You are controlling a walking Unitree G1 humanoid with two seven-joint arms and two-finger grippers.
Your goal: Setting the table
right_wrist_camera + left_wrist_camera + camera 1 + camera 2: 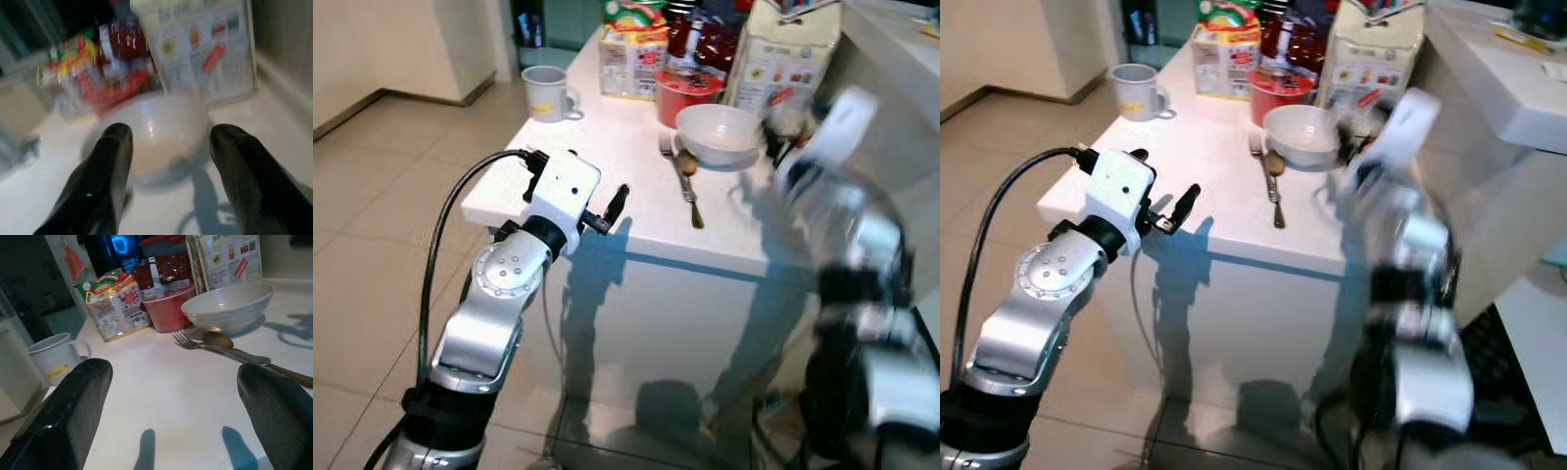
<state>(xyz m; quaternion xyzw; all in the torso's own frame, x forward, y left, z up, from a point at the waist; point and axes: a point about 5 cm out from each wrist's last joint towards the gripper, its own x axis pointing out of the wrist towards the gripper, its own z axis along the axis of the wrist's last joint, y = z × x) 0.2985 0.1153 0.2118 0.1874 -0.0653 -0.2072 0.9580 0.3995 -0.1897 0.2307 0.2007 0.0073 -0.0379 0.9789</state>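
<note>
Ahead of the right gripper (166, 147), fingers apart, sits the white bowl (719, 133) on the table (607, 157), fork (677, 174) just left; left gripper (171, 406), also spread, hovers at the near edge, farther off.

The table (636, 211) is white, and so is the bowl (719, 132). A red container (685, 93) stands behind it. The mug (546, 93) is pale grey (with a yellow mark). The printed packet (113, 303) shows green, red and yellow.
</note>
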